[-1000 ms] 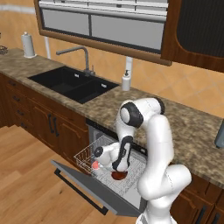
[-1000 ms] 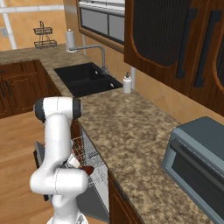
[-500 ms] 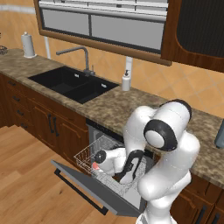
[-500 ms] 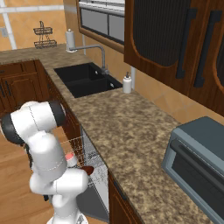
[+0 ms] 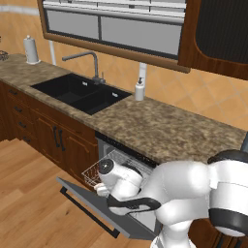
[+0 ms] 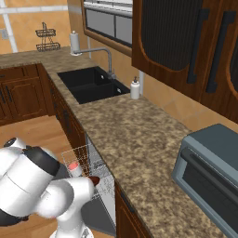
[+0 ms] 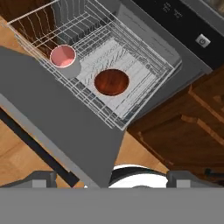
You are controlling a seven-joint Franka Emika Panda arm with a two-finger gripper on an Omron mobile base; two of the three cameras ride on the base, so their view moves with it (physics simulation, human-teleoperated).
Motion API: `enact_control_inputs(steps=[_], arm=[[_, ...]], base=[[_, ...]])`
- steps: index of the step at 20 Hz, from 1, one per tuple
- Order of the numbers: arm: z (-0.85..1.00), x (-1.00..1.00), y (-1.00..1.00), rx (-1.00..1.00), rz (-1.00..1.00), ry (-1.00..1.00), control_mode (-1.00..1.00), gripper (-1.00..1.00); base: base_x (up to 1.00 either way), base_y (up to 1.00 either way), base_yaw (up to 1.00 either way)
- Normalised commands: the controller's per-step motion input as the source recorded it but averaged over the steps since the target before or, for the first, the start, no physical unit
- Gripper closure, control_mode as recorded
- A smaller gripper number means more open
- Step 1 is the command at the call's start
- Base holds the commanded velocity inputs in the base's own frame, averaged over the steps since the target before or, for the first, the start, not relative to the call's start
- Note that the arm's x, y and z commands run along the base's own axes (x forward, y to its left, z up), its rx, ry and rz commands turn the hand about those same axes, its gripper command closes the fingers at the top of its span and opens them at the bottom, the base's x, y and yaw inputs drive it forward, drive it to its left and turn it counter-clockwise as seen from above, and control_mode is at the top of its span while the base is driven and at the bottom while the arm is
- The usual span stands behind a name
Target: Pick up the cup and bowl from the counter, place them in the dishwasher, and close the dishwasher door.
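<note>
swinging the dishwasher door (image 7: 57, 118) up could jam on the pulled-out rack (image 7: 131, 78) holding cup (image 7: 63, 57) and bowl (image 7: 111, 82) at frame centre (gripper released, empty).

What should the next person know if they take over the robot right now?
Gripper: open and holding nothing; in the hand view it looks down on the rack from above the dishwasher door.
Cup: upright in the white wire rack, pink inside facing up.
Bowl: sitting in the same rack, beside the cup and apart from it.
Done: both dishes are off the counter and in the dishwasher.
Left: the door is down and the rack is pulled out. Probably slide the rack in, then swing the door shut.
</note>
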Motion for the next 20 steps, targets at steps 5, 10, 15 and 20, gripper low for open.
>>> enact_control_inputs(steps=[5,10,15,20], arm=[[0.52,-0.25,0.96,-0.23,0.12,0.33,-1.00,-1.00],[-0.07,-0.12,1.00,-0.33,0.08,0.04,-1.00,-1.00],[-0.31,0.00,0.96,-0.29,0.01,0.01,-1.00,-1.00],[-0.43,0.09,0.68,-0.27,0.00,0.02,-1.00,-1.00]], base=[[0.00,0.00,0.00],[0.00,0.00,0.00],[0.00,0.00,0.00],[0.00,0.00,0.00]])
